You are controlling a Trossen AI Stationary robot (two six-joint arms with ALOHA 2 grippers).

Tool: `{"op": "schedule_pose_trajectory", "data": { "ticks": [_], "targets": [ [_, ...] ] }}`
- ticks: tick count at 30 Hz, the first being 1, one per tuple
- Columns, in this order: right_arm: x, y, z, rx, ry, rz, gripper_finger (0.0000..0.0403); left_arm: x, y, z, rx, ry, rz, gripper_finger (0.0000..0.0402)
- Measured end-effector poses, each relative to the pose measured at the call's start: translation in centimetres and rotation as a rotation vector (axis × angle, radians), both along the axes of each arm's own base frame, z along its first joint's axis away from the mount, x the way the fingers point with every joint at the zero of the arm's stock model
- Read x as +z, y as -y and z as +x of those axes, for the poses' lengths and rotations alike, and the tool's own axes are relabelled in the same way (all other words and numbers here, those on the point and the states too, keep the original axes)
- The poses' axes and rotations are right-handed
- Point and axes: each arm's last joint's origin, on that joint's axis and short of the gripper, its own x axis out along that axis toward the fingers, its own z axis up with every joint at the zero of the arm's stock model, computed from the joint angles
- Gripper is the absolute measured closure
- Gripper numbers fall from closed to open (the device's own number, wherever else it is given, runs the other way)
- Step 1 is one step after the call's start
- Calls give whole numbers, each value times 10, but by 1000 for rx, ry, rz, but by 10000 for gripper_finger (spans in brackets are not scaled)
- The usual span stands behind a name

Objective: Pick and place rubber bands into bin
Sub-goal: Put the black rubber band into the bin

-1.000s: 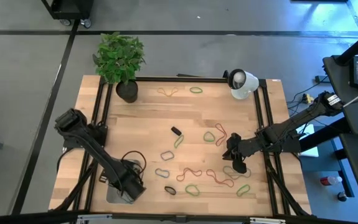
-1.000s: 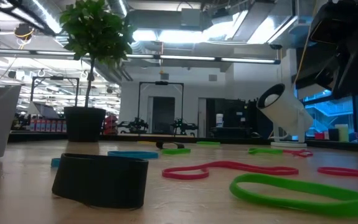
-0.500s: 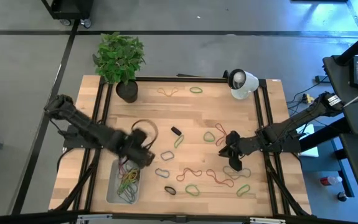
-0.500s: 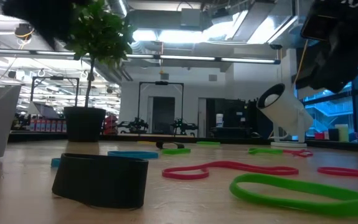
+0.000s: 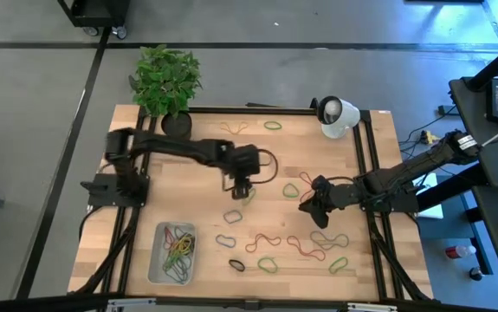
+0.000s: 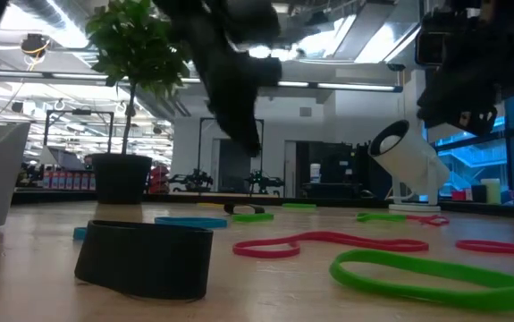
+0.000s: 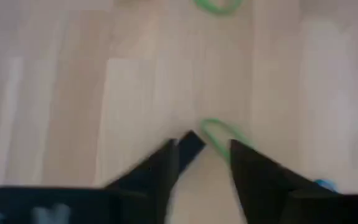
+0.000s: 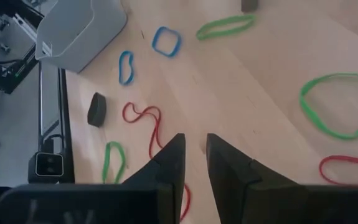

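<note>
Several rubber bands lie flat on the wooden table: a green one (image 5: 291, 190), a red one (image 5: 266, 240), a blue one (image 5: 234, 215) and a tan one (image 5: 236, 129). More lie in the pale bin (image 5: 172, 253) at the near left. My left gripper (image 5: 242, 187) hangs open over the table's middle. Its fingers point down above a small black band (image 7: 191, 144) and a green band (image 7: 219, 132), which it is not touching. My right gripper (image 5: 307, 202) hovers right of centre, fingers a narrow gap apart (image 8: 194, 155), with nothing between them.
A potted plant (image 5: 177, 127) stands at the far left. A white domed device (image 5: 337, 115) sits at the far right. Black frame rails run along the table's left and right sides. In the low view a black band (image 6: 145, 259) and a green band (image 6: 435, 277) lie near the front edge.
My left gripper has swung from above the bin at the near left toward the far and right, to the table's middle. It rolled about its own axis on the way. The bin and the bands in it now show uncovered. My right gripper has rolled a little in place.
</note>
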Motion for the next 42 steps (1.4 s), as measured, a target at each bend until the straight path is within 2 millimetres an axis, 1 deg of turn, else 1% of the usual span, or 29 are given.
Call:
{"op": "schedule_pose_trajectory", "data": {
  "ticks": [2, 5, 8, 10, 12, 15, 20, 23, 25, 27, 31, 33, 35, 36, 38, 39, 40, 42],
  "targets": [
    [0, 0, 0, -16, -2, 18, 334, -17, -12, 11, -75, -52, 68, 256],
    [0, 0, 0, -47, -6, 55, 334, -38, -28, 24, -112, -114, 151, 252],
    [0, 0, 0, -75, -11, 91, 334, -49, -37, 30, -156, -159, 146, 252],
    [0, 0, 0, -83, -11, 99, 334, -55, -40, 32, -187, -197, 125, 253],
    [0, 0, 0, -83, -11, 99, 334, -57, -38, 30, -216, -222, 105, 254],
    [0, 0, 0, -80, -12, 95, 334, -54, -36, 31, -237, -203, 98, 254],
    [-1, 1, -1, -62, -24, 64, 334, -43, -32, 30, -223, -193, 90, 254],
    [-2, 1, -1, -45, -27, 40, 334, -41, -30, 30, -204, -190, 70, 254],
    [-2, 1, -1, -32, -25, 23, 334, -42, -26, 27, -215, -217, 56, 254],
    [-2, 1, -1, -30, -29, 18, 334, -45, -21, 26, -224, -251, 63, 254],
    [-2, 1, -2, -4, -29, -17, 334, -61, -14, 27, -223, -328, 125, 254],
    [-2, 1, -2, 16, -26, -43, 334, -65, -12, 29, -222, -345, 148, 256],
    [-2, 1, -2, 31, -24, -62, 334, -72, -9, 30, -223, -366, 145, 268],
    [-2, 1, -2, 36, -24, -67, 334, -74, -7, 30, -207, -370, 134, 282],
    [-2, 1, -2, 44, -22, -78, 334, -74, -1, 30, -164, -376, 118, 327],
    [-2, 1, -2, 49, -22, -83, 334, -73, 3, 30, -142, -375, 116, 357],
    [-2, 1, -2, 55, -22, -90, 334, -69, 7, 30, -118, -370, 116, 378],
    [-3, 1, -2, 72, -20, -109, 334, -62, 15, 29, -79, -379, 121, 391]
  ]
}}
